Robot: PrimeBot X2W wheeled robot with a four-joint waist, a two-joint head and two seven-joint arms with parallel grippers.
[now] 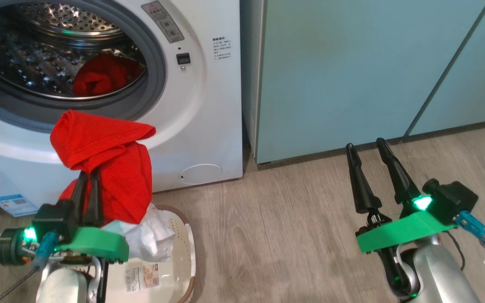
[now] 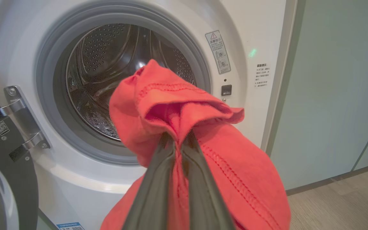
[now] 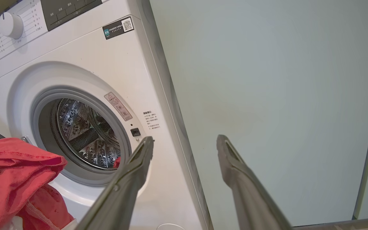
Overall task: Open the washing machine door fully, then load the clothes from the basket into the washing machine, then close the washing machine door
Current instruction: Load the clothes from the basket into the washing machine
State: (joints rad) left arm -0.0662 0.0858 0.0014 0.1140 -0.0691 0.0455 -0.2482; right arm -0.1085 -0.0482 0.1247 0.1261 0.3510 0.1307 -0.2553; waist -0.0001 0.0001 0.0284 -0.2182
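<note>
Laundry room, mid-load: my left gripper [image 1: 87,179], its two long dark fingers pinched almost together on a bright red soft garment [image 1: 112,168], holds the cloth just in front of the lower lip of the big white front-loading washing machine [image 1: 209,105]. Another red piece [image 1: 103,75] already lies in the perforated steel drum [image 1: 36,50]. The large round door with the glossy black rim [image 2: 2,179] stands swung open to one side. My right gripper [image 1: 365,145] hangs empty over the wood-look floor [image 1: 267,235], jaws spread wide, before the pale teal cabinets [image 1: 352,63]. A crumpled white piece [image 1: 150,237] hangs with the held red cloth above the small white perforated plastic basket with a brown rim [image 1: 190,252].

The worry, as I judge it, is the long tail of cloth hanging below my fingers. It could snag on the grey rubber seal [image 1: 155,63] and slide back out, or lie across it and stop the door latching later. The pinch sits on a loose fold and may slip. The garment also blocks much of my left wrist view, so depth is hard to read.
</note>
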